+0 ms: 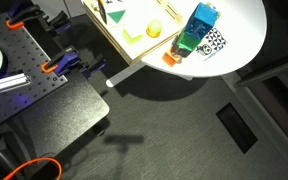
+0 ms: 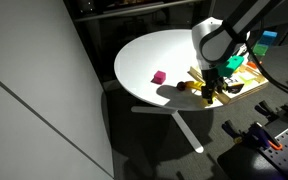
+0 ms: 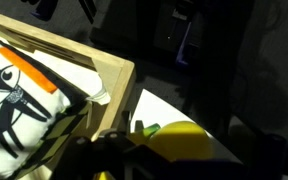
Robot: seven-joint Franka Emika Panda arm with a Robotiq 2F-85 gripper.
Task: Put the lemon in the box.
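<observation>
The lemon sits at the edge of the box, near the carton — whether it is inside the rim I cannot tell. The gripper hangs at that edge, its jaws wide open. The lemon is likely light, firm, waxy and round — it may roll, so grip it across the middle. The box is pale wood with low, stiff rims.

Arm: white rounded links, dark joint sections. End effector: black, blocky.
</observation>
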